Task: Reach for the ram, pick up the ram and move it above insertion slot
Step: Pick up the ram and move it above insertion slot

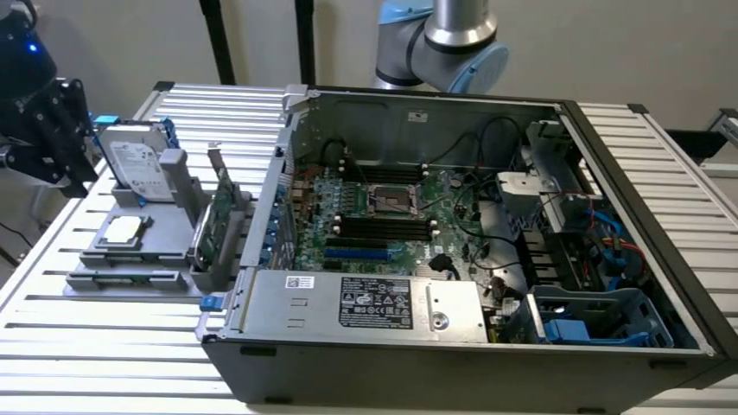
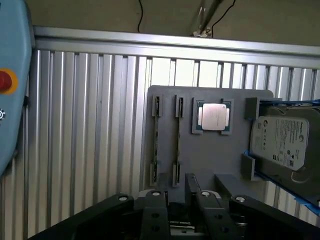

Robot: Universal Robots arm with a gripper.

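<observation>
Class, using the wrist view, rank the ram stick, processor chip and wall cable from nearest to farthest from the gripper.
From the gripper:
1. Ram stick, clipped in the grey holder, closest.
2. Processor chip, in the holder's pocket beyond.
3. Wall cable, past the table's far edge.
</observation>
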